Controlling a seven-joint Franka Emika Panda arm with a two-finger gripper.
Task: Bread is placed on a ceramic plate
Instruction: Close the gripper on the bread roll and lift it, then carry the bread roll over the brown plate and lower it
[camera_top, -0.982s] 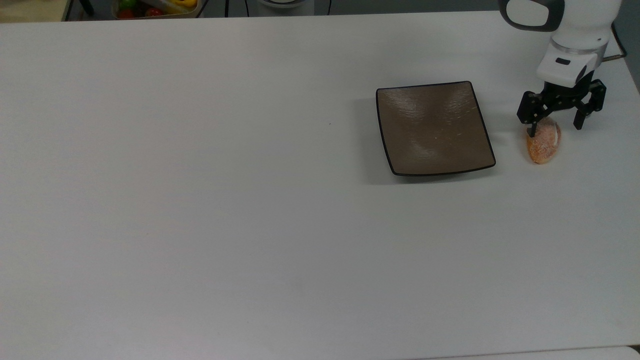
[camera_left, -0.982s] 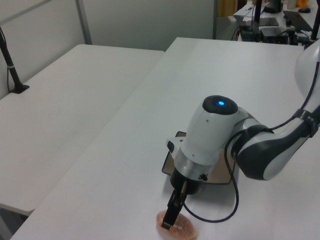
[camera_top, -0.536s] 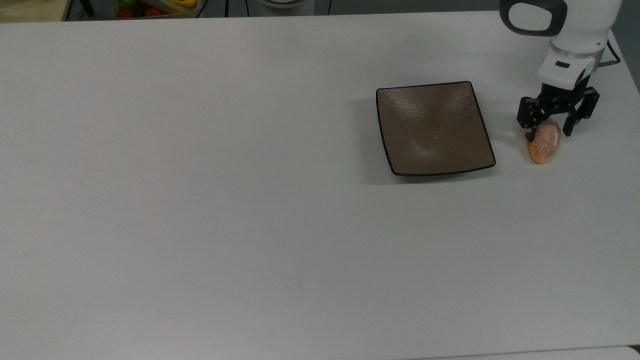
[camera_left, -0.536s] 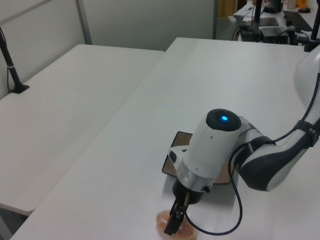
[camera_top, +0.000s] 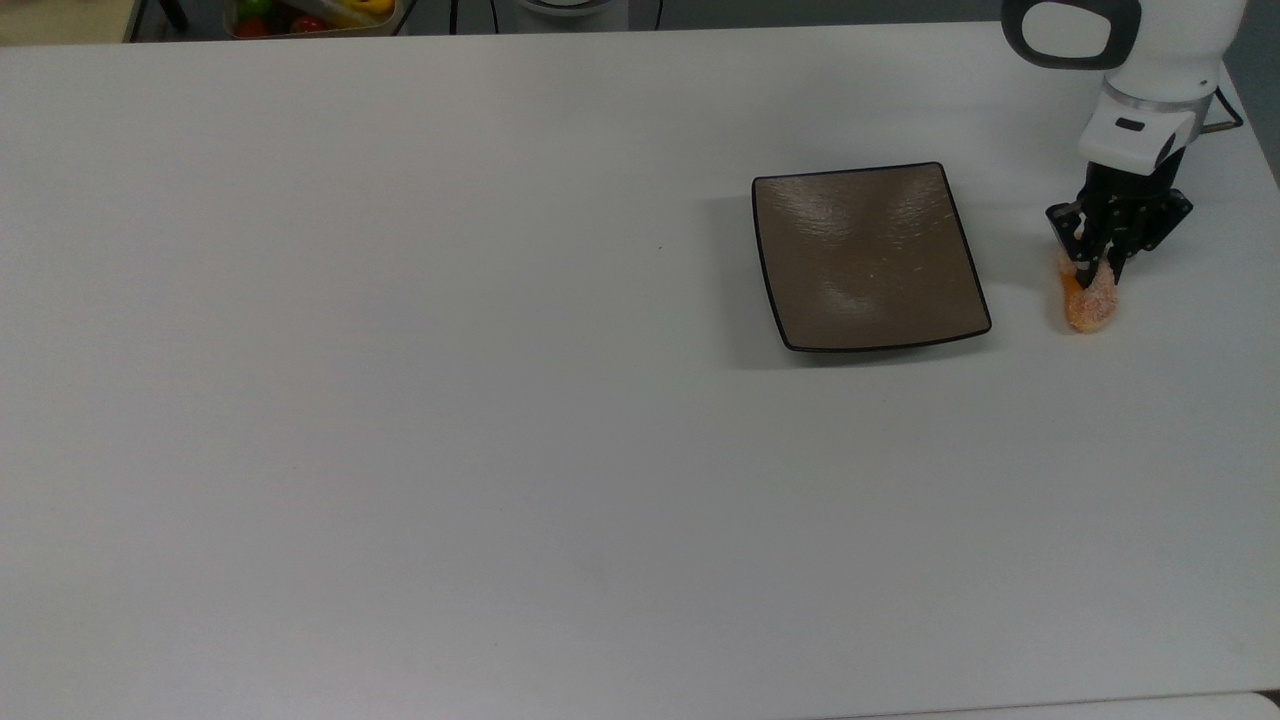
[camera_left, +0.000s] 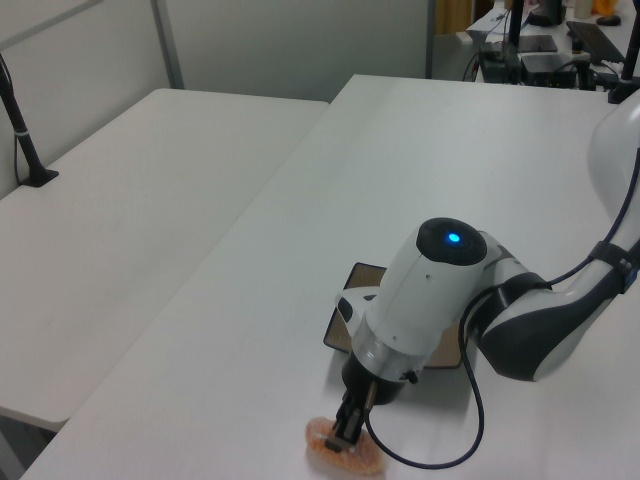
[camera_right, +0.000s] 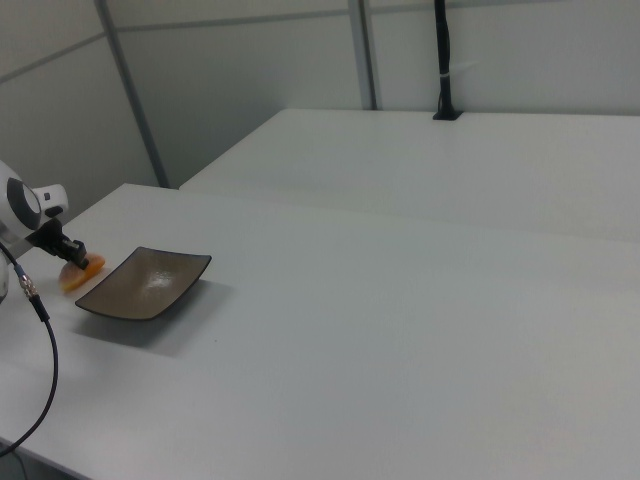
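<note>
The gripper (camera_top: 1093, 272) had pinched the bread (camera_top: 1089, 300) at its upper end, ready to lift. The bread lay on the counter (camera_top: 500, 400) just beside the plate (camera_top: 866, 256), on the top view's right.

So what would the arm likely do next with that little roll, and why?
Probably lift straight up a little. The gripper is shut on the bread, which seems to lie on the table beside the ceramic plate, on the top view's right. Raising it first should let it pass over the plate's rim.
</note>
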